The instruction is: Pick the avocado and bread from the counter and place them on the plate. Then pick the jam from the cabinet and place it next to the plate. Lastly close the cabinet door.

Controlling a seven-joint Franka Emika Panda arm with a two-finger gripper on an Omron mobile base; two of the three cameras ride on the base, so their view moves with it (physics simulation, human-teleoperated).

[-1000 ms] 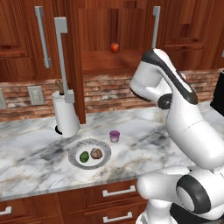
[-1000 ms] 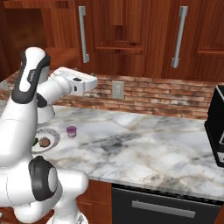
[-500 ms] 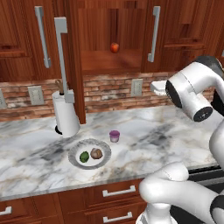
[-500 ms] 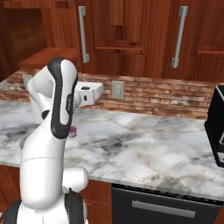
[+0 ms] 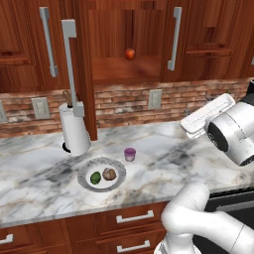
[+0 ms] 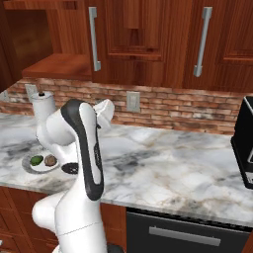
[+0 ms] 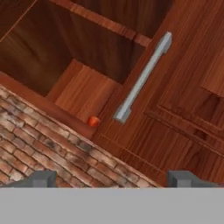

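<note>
The plate (image 5: 101,174) sits on the marble table (image 5: 163,163), near the front edge and left of centre, with the avocado (image 5: 95,178) on its left half and the bread (image 5: 109,174) just beside it on the right. The jam (image 5: 130,154) stands on the table just beyond the plate's right rim, close to it but apart.

Up above, the cabinet (image 5: 126,44) is open. Its door (image 5: 82,64) is swung out toward us on the left side of the opening, long grey bar handle facing out. A small red-orange fruit (image 5: 130,53) rests on the wooden shelf inside. A white paper towel roll (image 5: 74,130) stands on the table below the open door.

Over to the arm: it rises from the base, bends through a big elbow on the right of the left base view, and the hand (image 5: 206,115) reaches out left and slightly downward, high over the right part of the table, well away from the plate and the jar. In the hand view the two fingers (image 7: 43,178) are spread wide with nothing between them, looking at the brick wall, the open cabinet and the neighbouring closed door's handle (image 7: 142,78).
</note>
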